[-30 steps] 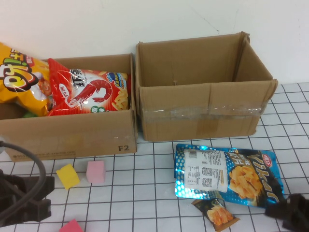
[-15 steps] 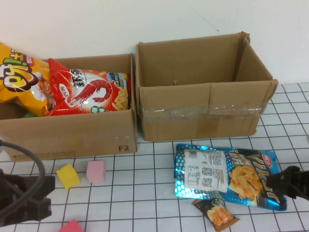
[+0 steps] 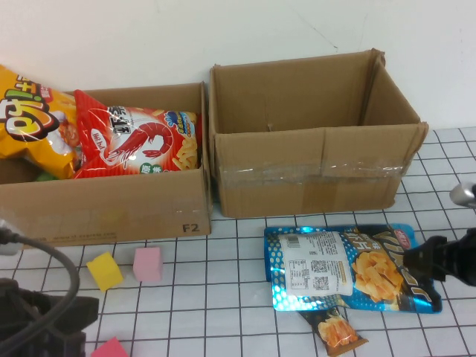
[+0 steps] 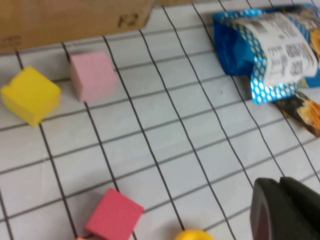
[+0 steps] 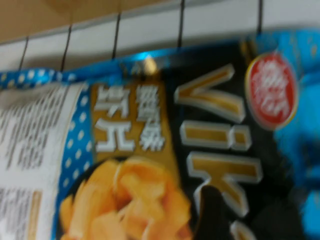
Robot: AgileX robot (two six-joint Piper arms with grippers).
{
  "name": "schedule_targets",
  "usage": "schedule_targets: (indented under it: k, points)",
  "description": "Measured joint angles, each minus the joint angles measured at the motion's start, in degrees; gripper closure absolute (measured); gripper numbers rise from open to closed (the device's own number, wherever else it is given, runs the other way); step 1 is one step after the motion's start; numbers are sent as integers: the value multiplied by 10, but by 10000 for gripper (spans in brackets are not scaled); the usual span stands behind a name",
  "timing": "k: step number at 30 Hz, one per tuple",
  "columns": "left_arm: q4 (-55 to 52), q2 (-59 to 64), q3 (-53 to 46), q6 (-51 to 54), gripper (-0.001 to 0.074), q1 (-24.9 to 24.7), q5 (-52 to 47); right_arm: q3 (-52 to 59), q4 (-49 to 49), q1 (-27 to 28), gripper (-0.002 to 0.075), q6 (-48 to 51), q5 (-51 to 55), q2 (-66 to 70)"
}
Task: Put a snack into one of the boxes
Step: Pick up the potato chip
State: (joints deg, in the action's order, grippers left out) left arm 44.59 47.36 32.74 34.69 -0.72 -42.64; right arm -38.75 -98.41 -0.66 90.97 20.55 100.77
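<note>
Blue chip bag (image 3: 349, 268) is shifting as the spread right end effector (image 3: 413, 262) is reaching its edge, so grasping looks imminent; the left end effector (image 3: 44, 331), shut, is idling.

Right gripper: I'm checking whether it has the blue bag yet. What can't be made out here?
- Right gripper, high view: at the blue chip bag; dark shape hides the jaws and any contact.
- Right wrist view: blurred.
- Left gripper: cut off by edges.
- Left box: wall hides its floor.
</note>
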Motion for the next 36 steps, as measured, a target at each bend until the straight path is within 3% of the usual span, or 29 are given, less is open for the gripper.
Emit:
schedule_targets:
  k: [7, 15, 36]
  points:
    - [0, 0, 0, 0, 737, 0, -13, -12, -1, 0, 268, 14, -18, 5]
    - [14, 0, 0, 0, 737, 0, 0, -20, -2, 0, 269, 15, 86, 57]
    - [33, 0, 0, 0, 737, 0, 24, -25, 49, 1, 272, -35, 179, 84]
